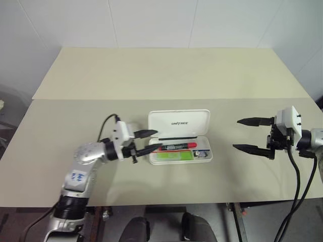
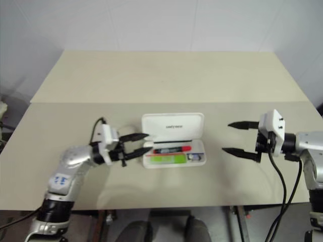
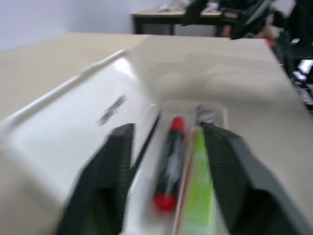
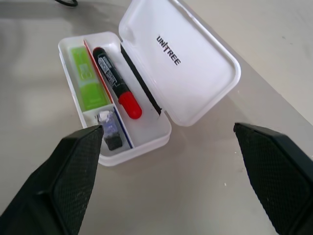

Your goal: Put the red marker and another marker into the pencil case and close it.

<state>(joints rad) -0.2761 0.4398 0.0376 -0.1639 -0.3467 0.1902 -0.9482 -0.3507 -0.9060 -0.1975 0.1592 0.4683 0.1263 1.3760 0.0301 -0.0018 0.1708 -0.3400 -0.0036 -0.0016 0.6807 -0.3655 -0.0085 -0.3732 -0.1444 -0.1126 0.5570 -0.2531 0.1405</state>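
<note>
Markers lay side by side in the open pencil case (image 1: 179,136) at mid-table: the red marker (image 1: 177,146) on the far side, the light green marker (image 1: 173,156) nearer. The left gripper (image 1: 149,141) hovered at the case's left end, fingers parted and empty. The right gripper (image 1: 249,134) stood well apart to the right, spread wide, holding nothing.

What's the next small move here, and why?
Probably swing the lid shut. The red marker and green marker both lie inside the pencil case, whose lid stands open. The left gripper sits at the case's left end, holding nothing; it is best placed to push.
</note>
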